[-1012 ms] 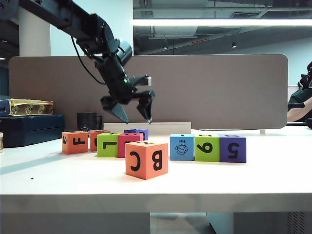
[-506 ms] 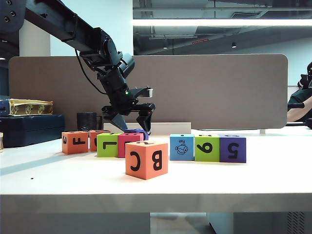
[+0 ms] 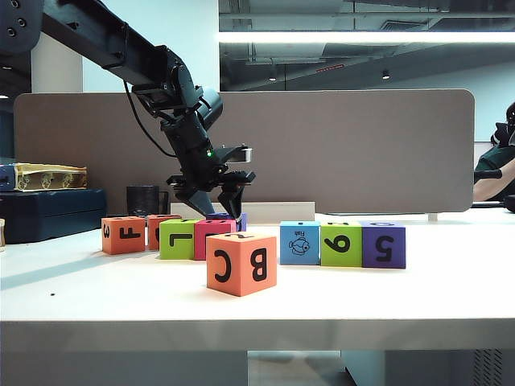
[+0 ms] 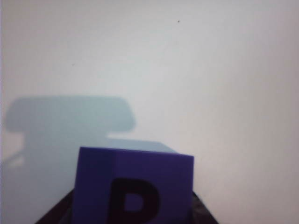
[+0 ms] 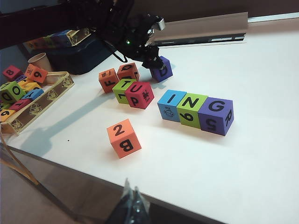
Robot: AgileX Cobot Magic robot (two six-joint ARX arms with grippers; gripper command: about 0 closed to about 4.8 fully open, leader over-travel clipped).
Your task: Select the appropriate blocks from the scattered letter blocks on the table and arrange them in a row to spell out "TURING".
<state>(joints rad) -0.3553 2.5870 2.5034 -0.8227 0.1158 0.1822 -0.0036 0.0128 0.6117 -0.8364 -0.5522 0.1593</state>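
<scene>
My left gripper [image 3: 216, 203] hangs low at the back of the table [image 3: 418, 297], jaws down round a purple block [image 5: 162, 69] behind the magenta one. In the left wrist view that purple block [image 4: 135, 186] fills the gap, and the dark fingers [image 4: 60, 212] press against its sides. A lime green T block [image 3: 177, 239] and a magenta U block [image 3: 212, 237] touch. Farther right a blue fish block [image 3: 299, 243], a lime green block [image 3: 341, 244] and a purple block [image 3: 384, 244] form a row reading I N G. My right gripper [image 5: 131, 193] is shut and empty, off the table's near edge.
A big orange B C cube [image 3: 241, 263] stands alone in front. Two orange cubes, one an F [image 3: 123, 234], sit left of the T block. A tray [image 5: 28, 100] of spare blocks, a dark case [image 3: 48, 211] and a black cup [image 3: 143, 199] lie at the left.
My left gripper has come down from above the blocks onto the purple block at the back. Its jaws have narrowed against the block. No block has moved.
</scene>
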